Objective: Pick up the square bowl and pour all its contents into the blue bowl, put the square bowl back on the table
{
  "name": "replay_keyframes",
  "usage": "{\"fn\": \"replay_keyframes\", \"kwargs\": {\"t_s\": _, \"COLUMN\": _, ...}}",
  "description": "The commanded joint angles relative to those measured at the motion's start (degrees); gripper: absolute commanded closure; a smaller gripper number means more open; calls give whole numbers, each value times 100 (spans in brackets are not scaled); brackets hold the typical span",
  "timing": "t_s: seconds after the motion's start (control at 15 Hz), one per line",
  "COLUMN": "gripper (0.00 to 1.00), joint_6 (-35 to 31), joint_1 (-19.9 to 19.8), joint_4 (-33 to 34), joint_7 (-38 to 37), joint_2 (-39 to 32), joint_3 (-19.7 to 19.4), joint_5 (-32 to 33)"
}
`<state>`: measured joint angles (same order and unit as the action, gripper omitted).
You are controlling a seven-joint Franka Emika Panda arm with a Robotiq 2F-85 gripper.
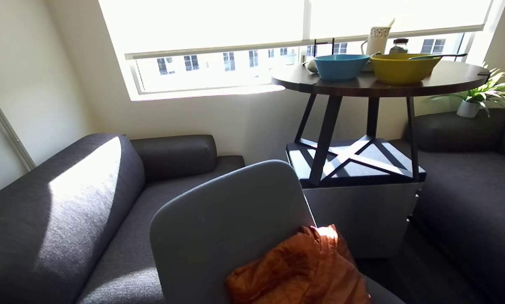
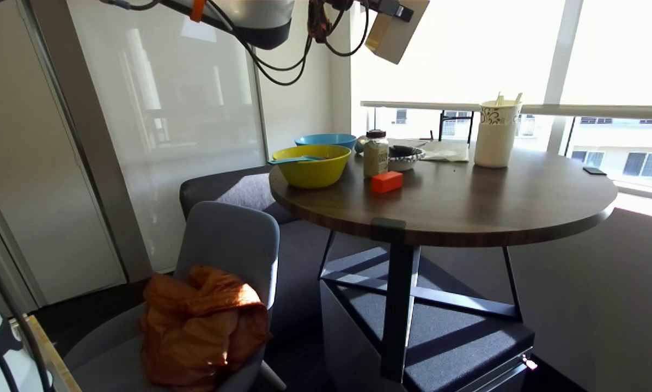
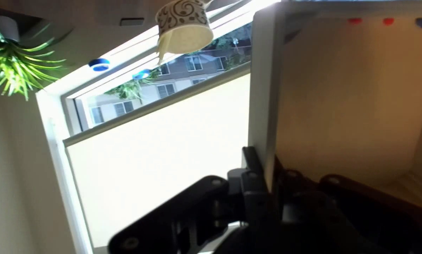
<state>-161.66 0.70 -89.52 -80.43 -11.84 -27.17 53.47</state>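
- Jaws: my gripper point(image 3: 265, 165) is clenched on one wall of the square bowl point(image 3: 352, 106); one finger lies outside the wall, the other, dark, on the inner side.
- Square bowl: raised and tilted at top, just right of centre, in an exterior view, well apart from the table point(image 2: 467, 201). It fills the right of the wrist view.
- Room: open air shows beneath the square bowl, down to the jar point(image 2: 376, 157) near mid-frame.
- Blue bowl point(image 1: 341, 69): on the table, upper right of an exterior view, near the left end of the top. Yellow bowl point(image 1: 404, 71) just to its right.
- Edges: yellow bowl stands near the table's rim; a teal utensil point(image 2: 298, 159) juts past the bowl's lip. Red block point(image 2: 387, 182) sits just beside the jar; white cup point(image 2: 494, 141) is upright, right of centre.
- Hidden: in an exterior view the yellow bowl covers the lower part of the blue bowl, whose inside hardly shows. Whether the two touch, I cannot tell.
- Cut off: my arm point(image 2: 255, 22) by the top edge; the square bowl by the wrist view's right edge.
- Unclear: red spots point(image 3: 389, 22), upper right of the wrist view; unidentified. Square bowl's contents: cannot tell.
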Motion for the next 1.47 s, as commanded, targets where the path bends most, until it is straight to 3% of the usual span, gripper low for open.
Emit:
{"fn": "replay_keyframes", "kwargs": {"t_s": 0.0, "gripper": 98, "joint_6": -504, "joint_1": 362, "joint_4": -862, "joint_7": 222, "joint_2": 714, "joint_3": 129, "joint_5": 749}}
{"fn": "replay_keyframes", "kwargs": {"t_s": 0.27, "gripper": 98, "joint_6": -1164, "joint_1": 675, "joint_4": -1098, "joint_7": -81, "joint_2": 1043, "joint_3": 144, "joint_5": 2042}}
{"fn": "replay_keyframes", "kwargs": {"t_s": 0.47, "gripper": 98, "joint_6": -1532, "joint_1": 732, "joint_4": -281, "joint_7": -1342, "joint_2": 854, "joint_3": 43, "joint_5": 3433}}
{"fn": "replay_keyframes", "kwargs": {"t_s": 0.53, "gripper": 98, "joint_6": -1320, "joint_1": 685, "joint_4": -707, "joint_7": -572, "joint_2": 900, "joint_3": 145, "joint_5": 2706}}
{"fn": "replay_keyframes", "kwargs": {"t_s": 0.6, "gripper": 94, "joint_6": -1338, "joint_1": 684, "joint_4": -633, "joint_7": -699, "joint_2": 919, "joint_3": 142, "joint_5": 2823}}
{"fn": "replay_keyframes", "kwargs": {"t_s": 0.8, "gripper": 94, "joint_6": -1333, "joint_1": 673, "joint_4": -681, "joint_7": -647, "joint_2": 879, "joint_3": 141, "joint_5": 2807}}
{"fn": "replay_keyframes", "kwargs": {"t_s": 0.87, "gripper": 98, "joint_6": -1333, "joint_1": 674, "joint_4": -690, "joint_7": -647, "joint_2": 865, "joint_3": 141, "joint_5": 2807}}
{"fn": "replay_keyframes", "kwargs": {"t_s": 0.93, "gripper": 98, "joint_6": -998, "joint_1": 729, "joint_4": -251, "joint_7": -1351, "joint_2": 745, "joint_3": 109, "joint_5": 3482}}
{"fn": "replay_keyframes", "kwargs": {"t_s": 1.13, "gripper": 98, "joint_6": -262, "joint_1": 860, "joint_4": 120, "joint_7": -2471, "joint_2": 727, "joint_3": 180, "joint_5": 4745}}
{"fn": "replay_keyframes", "kwargs": {"t_s": 1.4, "gripper": 98, "joint_6": 998, "joint_1": 1091, "joint_4": -74, "joint_7": -3498, "joint_2": 874, "joint_3": 361, "joint_5": 6123}}
